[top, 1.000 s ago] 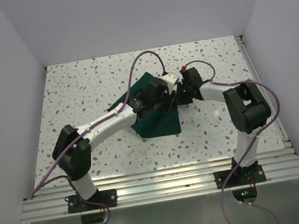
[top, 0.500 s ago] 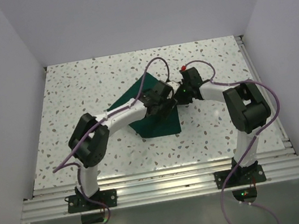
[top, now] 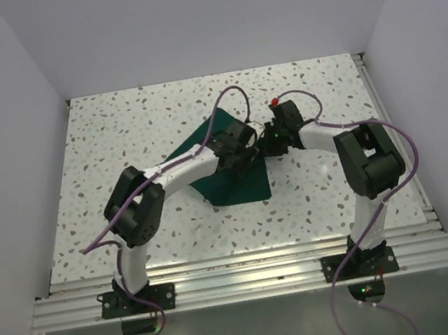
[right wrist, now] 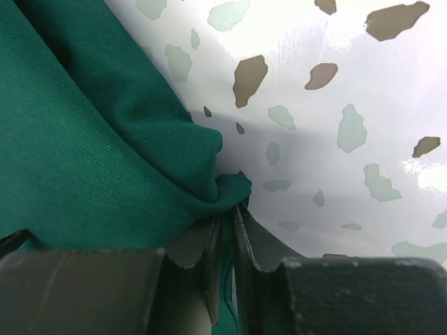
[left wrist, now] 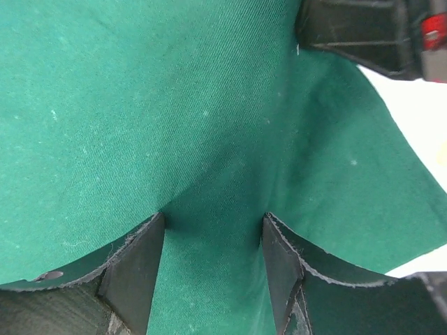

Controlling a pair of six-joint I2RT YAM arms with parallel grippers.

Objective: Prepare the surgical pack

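The right gripper (right wrist: 225, 215) is clamped on a bunched edge of the dark green cloth (right wrist: 84, 139) just above the speckled table (right wrist: 314, 139), while the left gripper (left wrist: 213, 227) holds its jaws apart, cloth spread directly beneath.

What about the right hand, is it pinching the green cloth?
Yes, the right wrist view shows the right hand shut on a bunched edge of the green cloth.

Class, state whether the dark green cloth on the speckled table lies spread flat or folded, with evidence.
Folded, not flat: the dark green cloth forms a compact layered shape, and the right gripper pinches a bunched fold.
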